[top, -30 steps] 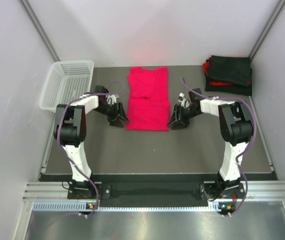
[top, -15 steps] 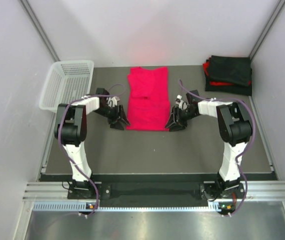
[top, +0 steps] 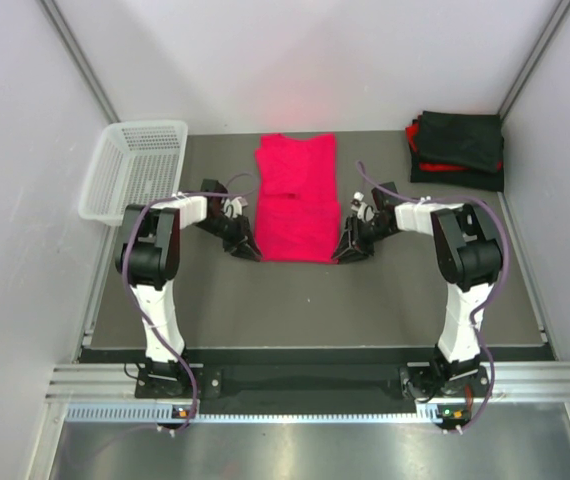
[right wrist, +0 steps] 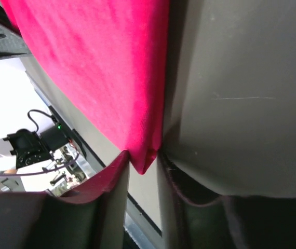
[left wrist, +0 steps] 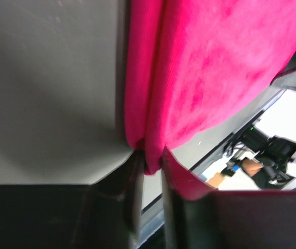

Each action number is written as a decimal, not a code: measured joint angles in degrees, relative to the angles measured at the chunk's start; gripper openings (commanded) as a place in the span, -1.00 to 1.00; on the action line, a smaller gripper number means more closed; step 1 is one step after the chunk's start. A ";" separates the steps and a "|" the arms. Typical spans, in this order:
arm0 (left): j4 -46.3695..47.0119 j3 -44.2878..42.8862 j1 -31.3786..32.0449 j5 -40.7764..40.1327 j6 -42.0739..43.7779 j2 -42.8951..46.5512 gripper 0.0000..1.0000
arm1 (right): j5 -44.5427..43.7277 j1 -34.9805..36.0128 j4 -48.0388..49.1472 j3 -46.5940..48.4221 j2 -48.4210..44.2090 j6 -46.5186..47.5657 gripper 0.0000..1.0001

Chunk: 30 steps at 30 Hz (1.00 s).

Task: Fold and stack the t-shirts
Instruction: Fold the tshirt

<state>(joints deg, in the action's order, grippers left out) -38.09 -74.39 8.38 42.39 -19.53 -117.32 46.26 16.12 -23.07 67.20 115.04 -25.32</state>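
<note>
1. Left pincer is down on the bench, at the near-left corner of the red shirt. The wrist view shows it narrow, with the fingers nipping the cloth edge.
2. Right pincer mirrors it at the near-right corner. It is also narrow, with the corner of the cloth caught between the fingers.
3. The red shirt lies flat mid-bench between the two pincers. It is folded into a strip running near to far, with a crease line across its middle.
4. The basket is white mesh and sits at the far left, beside the wall.
5. The folded stack is in the far-right corner. It is black shirts with red showing at the edges, well apart from the red shirt.
</note>
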 measured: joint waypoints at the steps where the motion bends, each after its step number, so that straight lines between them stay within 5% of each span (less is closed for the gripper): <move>1: 0.26 0.00 0.04 0.00 -0.17 -0.24 -0.75 | -0.02 0.00 0.22 -0.20 0.00 -0.04 -0.53; 4: 0.98 0.04 0.13 0.22 -0.26 -0.57 -1.00 | 0.04 0.00 0.85 -0.92 0.02 -0.28 -0.67; 9: 2.69 1.09 0.11 1.36 -0.42 -0.52 -1.00 | 0.44 0.00 1.92 -1.22 0.04 -0.55 -0.99; 19: 3.82 2.69 0.07 1.66 -0.02 2.62 -1.00 | 0.63 -1.03 1.22 -1.20 -1.16 0.37 -1.00; 30: 5.05 7.21 0.57 3.04 0.22 14.97 -1.00 | 2.29 -4.79 -2.49 -3.26 -13.55 3.45 -1.00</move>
<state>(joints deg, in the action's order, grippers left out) -33.04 -67.18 8.95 45.43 -19.31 -102.35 48.56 11.33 -25.56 63.94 101.49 -21.87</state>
